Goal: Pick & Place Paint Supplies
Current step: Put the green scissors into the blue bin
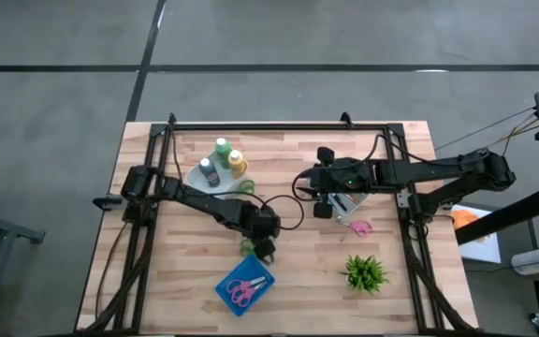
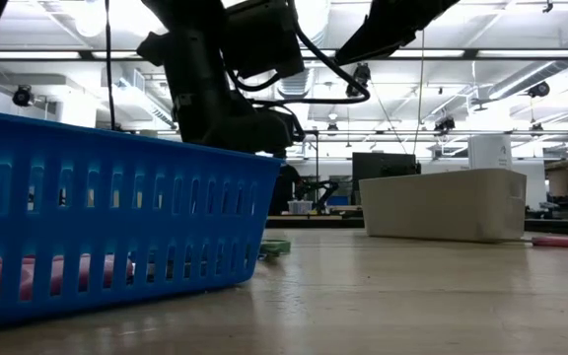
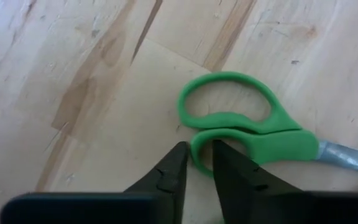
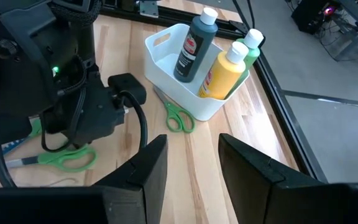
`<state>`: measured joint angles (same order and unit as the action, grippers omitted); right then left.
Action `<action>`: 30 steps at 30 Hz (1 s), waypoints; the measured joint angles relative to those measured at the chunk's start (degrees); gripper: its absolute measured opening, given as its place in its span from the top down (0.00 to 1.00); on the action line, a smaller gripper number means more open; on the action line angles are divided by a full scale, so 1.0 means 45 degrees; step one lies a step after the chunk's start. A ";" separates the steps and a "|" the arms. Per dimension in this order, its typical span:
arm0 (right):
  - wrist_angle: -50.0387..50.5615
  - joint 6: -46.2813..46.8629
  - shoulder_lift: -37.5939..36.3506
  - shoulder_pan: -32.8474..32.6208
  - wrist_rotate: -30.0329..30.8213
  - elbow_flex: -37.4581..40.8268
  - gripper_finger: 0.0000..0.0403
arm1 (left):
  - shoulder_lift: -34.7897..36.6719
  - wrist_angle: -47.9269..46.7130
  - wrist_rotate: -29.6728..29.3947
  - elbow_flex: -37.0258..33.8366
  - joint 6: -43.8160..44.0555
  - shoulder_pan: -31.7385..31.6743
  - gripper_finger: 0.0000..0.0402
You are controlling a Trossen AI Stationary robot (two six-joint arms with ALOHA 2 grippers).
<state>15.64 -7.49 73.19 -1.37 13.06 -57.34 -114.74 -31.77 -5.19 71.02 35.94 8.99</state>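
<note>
We see the left gripper [image 3: 196, 163] low over the wooden table [image 1: 410, 281], with its two fingers close together around the lower handle loop of a pair of green scissors [image 3: 253, 127]. The fingers sit on each side of the loop, and we cannot tell if they squeeze it yet. The right gripper [image 4: 191, 163] hangs partly open above the table and holds nothing. The dark grey bottle [image 4: 191, 43], yellow-orange bottle [image 4: 224, 71] and green bottle [image 4: 251, 45] stand together in the white bin [image 4: 166, 59].
</note>
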 joint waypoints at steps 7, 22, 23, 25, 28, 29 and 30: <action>0.0000 0.0000 0.0000 0.0000 0.0003 0.0000 0.65 | 0.0000 0.0015 -0.0154 -0.0005 0.0005 -0.0005 0.98; 0.0000 0.0000 0.0000 0.0000 0.0000 0.0000 0.65 | 0.0000 0.0024 -0.0180 -0.0015 0.0005 -0.0005 0.98; -0.0002 0.0000 0.0000 0.0002 0.0000 0.0000 0.65 | 0.0017 0.0024 -0.0180 -0.0010 0.0005 -0.0005 0.98; 0.0000 0.0000 0.0000 0.0003 0.0000 0.0000 0.65 | 0.0081 0.0024 -0.0180 -0.0015 0.0005 -0.0005 0.98; 0.0000 0.0000 0.0000 0.0000 0.0001 0.0000 0.65 | 0.0240 0.0000 -0.0180 -0.0015 0.0004 -0.0005 0.99; -0.0002 0.0000 0.0000 0.0002 0.0000 0.0000 0.65 | 0.0299 -0.0016 -0.0183 -0.0015 0.0004 -0.0005 0.99; -0.0004 0.0000 0.0000 0.0004 0.0000 0.0000 0.65 | 0.0377 -0.0056 -0.0205 -0.0015 0.0005 -0.0005 0.99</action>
<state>15.62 -7.49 73.19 -1.35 13.06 -57.34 -113.04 -32.02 -6.11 70.96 35.97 8.97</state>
